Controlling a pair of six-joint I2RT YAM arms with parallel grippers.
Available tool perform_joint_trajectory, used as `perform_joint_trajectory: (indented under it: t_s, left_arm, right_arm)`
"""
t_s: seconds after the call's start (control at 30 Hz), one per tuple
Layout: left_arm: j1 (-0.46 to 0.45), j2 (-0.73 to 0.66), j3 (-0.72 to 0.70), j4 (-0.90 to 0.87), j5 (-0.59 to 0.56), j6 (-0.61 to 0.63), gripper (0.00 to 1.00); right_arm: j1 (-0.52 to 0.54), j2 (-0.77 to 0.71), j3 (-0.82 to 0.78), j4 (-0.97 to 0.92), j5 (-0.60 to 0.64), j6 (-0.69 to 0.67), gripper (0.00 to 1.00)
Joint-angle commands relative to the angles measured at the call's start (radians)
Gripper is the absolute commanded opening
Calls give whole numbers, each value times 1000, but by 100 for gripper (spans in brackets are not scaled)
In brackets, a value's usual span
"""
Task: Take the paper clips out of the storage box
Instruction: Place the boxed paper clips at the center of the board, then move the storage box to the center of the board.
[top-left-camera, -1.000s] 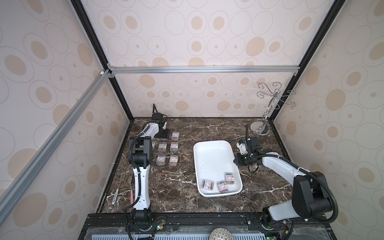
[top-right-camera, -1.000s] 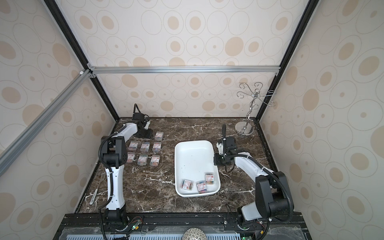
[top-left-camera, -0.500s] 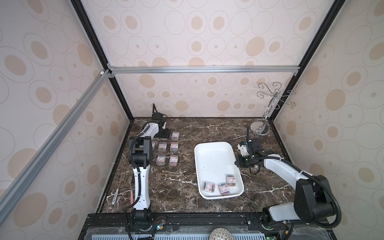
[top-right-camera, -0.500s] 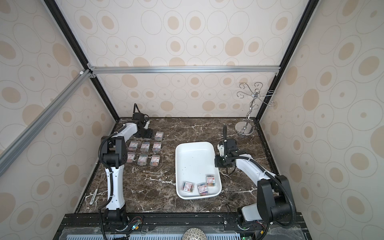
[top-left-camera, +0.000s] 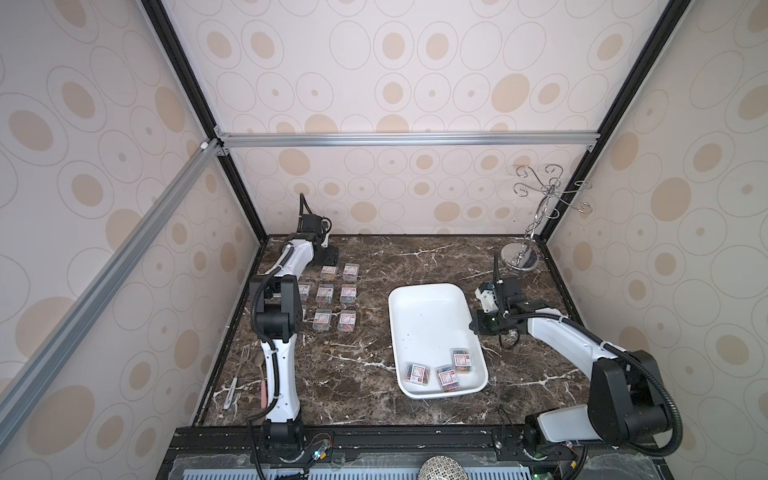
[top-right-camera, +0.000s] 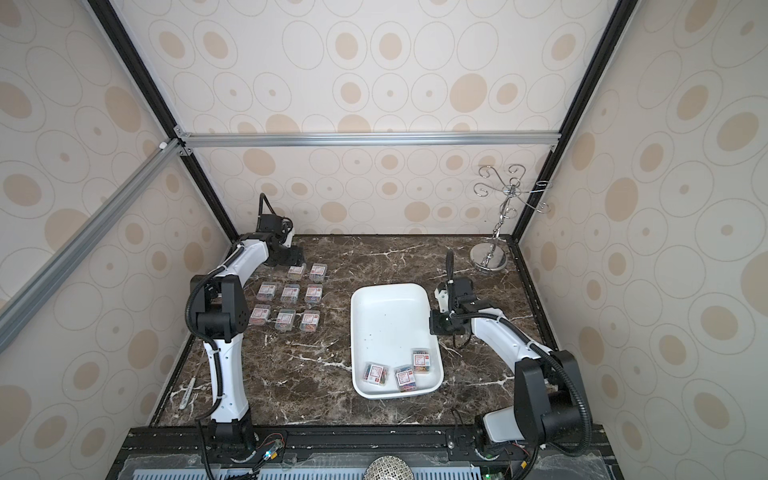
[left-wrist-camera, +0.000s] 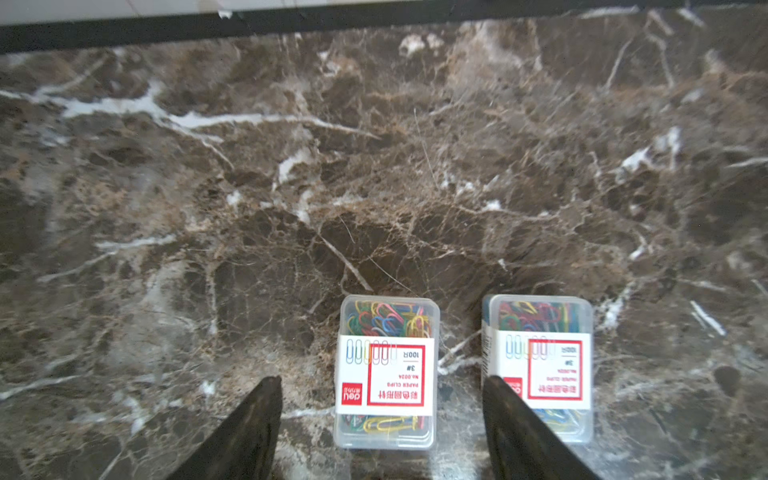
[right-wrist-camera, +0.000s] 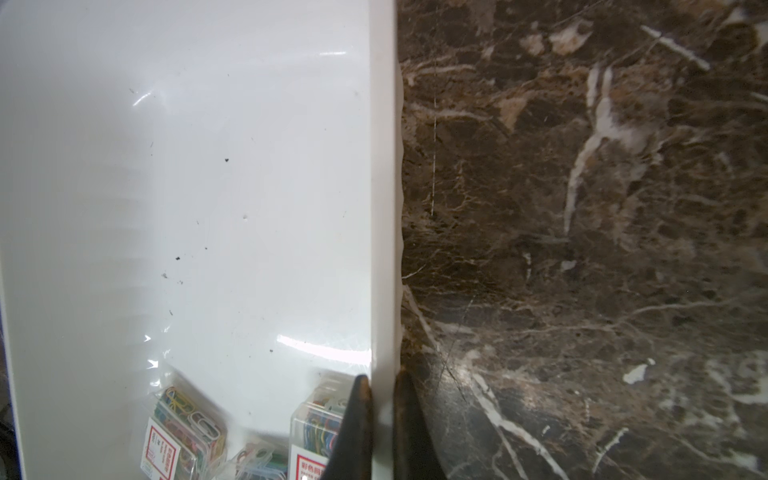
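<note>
Where both top views look down on the marble table (top-left-camera: 353, 374), you will find three boxes of paper clips (top-left-camera: 446, 379) lying at the near end of the storage box (top-left-camera: 428, 316). The other boxes (top-right-camera: 289, 293) sit in rows on the table on the left arm's side, well apart from it. Your left gripper (top-left-camera: 329, 262) hangs at the far row, and your right gripper (top-left-camera: 473, 326) is at the storage box's right rim.

In the left wrist view, the left gripper (left-wrist-camera: 381, 380) has its fingers (left-wrist-camera: 249, 428) apart. One clip box (left-wrist-camera: 386, 370) stands between them, touching neither, and a second box (left-wrist-camera: 540, 361) sits just beside it, partly behind one finger.

In the right wrist view, the right gripper (right-wrist-camera: 381, 376) is clamped on the storage box's rim.
</note>
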Motion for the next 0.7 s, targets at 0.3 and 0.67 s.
perform_joint_trajectory:
  t_s: [0.3,0.67]
  left_arm:
    - [-3,-235,-85,64,105,-68,76]
    - [-78,-452,-316,193,177,-130,76]
  right_arm:
    - [2,-14,-16,-21,-18,-15,8]
    - [2,9,-6,-3,-24,-1,8]
